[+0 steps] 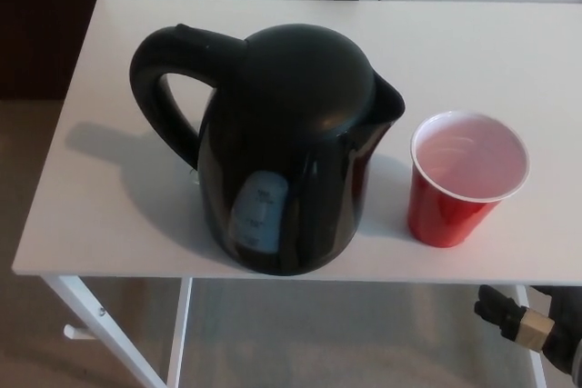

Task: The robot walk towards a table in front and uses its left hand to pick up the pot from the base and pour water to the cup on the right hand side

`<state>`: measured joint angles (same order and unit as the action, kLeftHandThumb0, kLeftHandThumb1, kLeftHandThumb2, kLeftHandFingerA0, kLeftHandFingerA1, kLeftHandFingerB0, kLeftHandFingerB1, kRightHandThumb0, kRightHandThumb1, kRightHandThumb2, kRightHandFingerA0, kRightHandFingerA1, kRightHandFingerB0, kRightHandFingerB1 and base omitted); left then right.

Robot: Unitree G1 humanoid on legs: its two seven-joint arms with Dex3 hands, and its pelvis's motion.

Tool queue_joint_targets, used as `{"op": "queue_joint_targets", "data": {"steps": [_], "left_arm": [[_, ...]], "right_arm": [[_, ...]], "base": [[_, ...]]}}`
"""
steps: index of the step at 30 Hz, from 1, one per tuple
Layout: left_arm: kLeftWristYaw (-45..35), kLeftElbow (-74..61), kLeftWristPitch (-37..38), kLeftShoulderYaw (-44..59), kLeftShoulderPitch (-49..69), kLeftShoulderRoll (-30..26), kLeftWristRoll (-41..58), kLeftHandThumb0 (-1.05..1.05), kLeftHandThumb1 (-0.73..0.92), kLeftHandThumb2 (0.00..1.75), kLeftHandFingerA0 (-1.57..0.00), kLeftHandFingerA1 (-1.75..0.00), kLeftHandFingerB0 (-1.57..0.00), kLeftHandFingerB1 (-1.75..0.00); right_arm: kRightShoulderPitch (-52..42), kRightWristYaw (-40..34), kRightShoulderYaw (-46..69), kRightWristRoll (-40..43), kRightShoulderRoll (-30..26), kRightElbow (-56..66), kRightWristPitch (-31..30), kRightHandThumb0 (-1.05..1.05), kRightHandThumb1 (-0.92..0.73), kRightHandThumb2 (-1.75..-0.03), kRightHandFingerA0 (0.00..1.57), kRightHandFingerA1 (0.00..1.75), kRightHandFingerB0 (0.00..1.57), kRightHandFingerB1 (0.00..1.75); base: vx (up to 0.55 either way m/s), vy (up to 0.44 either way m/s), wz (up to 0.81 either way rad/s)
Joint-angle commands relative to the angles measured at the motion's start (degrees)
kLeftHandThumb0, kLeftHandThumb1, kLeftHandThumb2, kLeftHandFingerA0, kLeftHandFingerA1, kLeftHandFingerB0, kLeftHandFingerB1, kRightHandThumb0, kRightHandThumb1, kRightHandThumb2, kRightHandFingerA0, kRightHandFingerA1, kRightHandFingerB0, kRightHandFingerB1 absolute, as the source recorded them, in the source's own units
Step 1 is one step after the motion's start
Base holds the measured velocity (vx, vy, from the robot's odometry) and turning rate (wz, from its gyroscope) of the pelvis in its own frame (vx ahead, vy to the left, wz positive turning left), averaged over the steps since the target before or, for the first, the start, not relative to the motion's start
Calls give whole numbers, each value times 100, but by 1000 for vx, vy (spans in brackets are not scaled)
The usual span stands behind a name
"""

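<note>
We see the black pot (282, 147) standing upright on the white surface (473, 43), near its front edge and left of centre. Its looped handle (168, 88) points to our left and its spout (391, 102) to the right, toward the red cup (464, 179). The cup stands upright just beside the pot, apart from it, with a white inside; we cannot tell whether it holds any liquid. A pale window on the pot's lower front faces us. Our left hand is out of sight. Of our right hand (523, 324) only a dark part shows at the bottom right corner, below the surface's front edge; we cannot tell how its fingers are set. A white leg (109, 329) runs down beneath the surface at left.
</note>
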<state>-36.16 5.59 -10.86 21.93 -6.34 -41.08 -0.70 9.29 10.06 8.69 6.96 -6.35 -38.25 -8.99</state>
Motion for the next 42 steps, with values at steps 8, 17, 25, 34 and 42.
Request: {"op": "queue_joint_targets", "data": {"steps": [8,17,25,34,42], "left_arm": [[1957,3947,1517,1708,1112,1892,633,-64,81,64,-19,-32,-18,-30],[2018,5010,2142,647,1109,2009,-38,-66,89,67,-28,-34,-30,-34],[690,2940,1686,-216,2109,2462,515,-65,83,65,-21,-34,-21,-30],[310,3368,1665,-445,2033,2456,820,-36,50,106,0,-49,0,-48],[161,3268,1743,-518,2157,2403,923,-36,53,107,0,-49,0,-48]], "right_arm": [[-550,125,739,382,-200,-671,967,-36,-57,-57,48,45,26,35],[-632,58,1136,435,-309,-826,827,-36,-59,-58,50,44,27,35],[-600,87,1175,374,-281,-868,908,-37,-58,-57,54,44,30,35],[-561,169,1217,443,-306,-886,911,-36,-60,-59,50,45,27,35],[-526,75,1114,334,-320,-885,969,-38,-61,-59,49,43,28,35]], "base": [[0,0,0],[0,0,0],[0,0,0],[0,0,0],[0,0,0]]}}
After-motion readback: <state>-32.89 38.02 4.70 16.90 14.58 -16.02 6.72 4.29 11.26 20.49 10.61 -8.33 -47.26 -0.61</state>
